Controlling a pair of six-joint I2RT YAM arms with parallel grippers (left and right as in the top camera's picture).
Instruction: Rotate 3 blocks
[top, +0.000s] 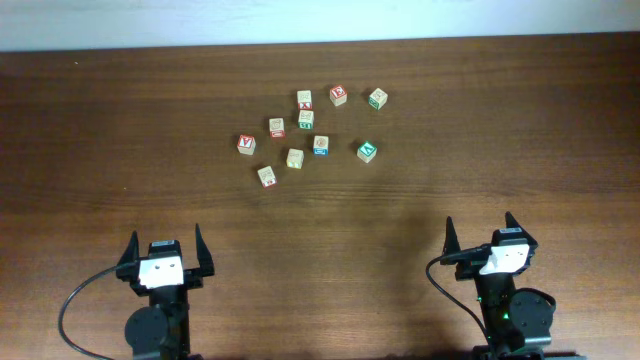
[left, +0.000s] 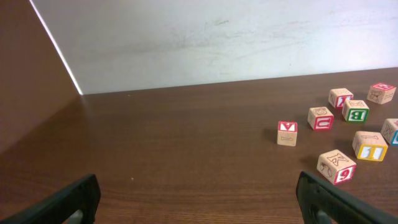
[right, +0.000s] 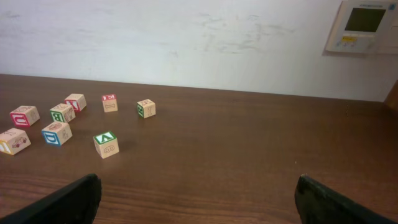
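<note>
Two sets of jaws are standing spread wide at the near edge of your desk (top: 90, 150), the left jaws and the right jaws alike, and neither is gripping anything. All the cubes are lying well ahead of them, off to the right of the left jaws and off to the left of the right jaws.

Nearest the left jaws, a pale cube with red marks (top: 266, 176) is sitting ahead and to the right. Just beyond it the pale block with yellow marks (top: 295, 158) is resting. To its right the blue-marked block (top: 320, 145) is standing. Further right again, the green block (top: 367, 151) is sitting with its green face and white letter turned up. It is lying closest of all the cubes to the right jaws. These three blocks are standing apart, none touching another.

A red-faced cube (top: 245, 144) is sitting on the left fringe of the group. Farther out, a green-edged cube (top: 377, 97) and another red-faced cube (top: 338, 95) are lying at the back. Beyond the desk a white wall (right: 186, 37) is rising.
</note>
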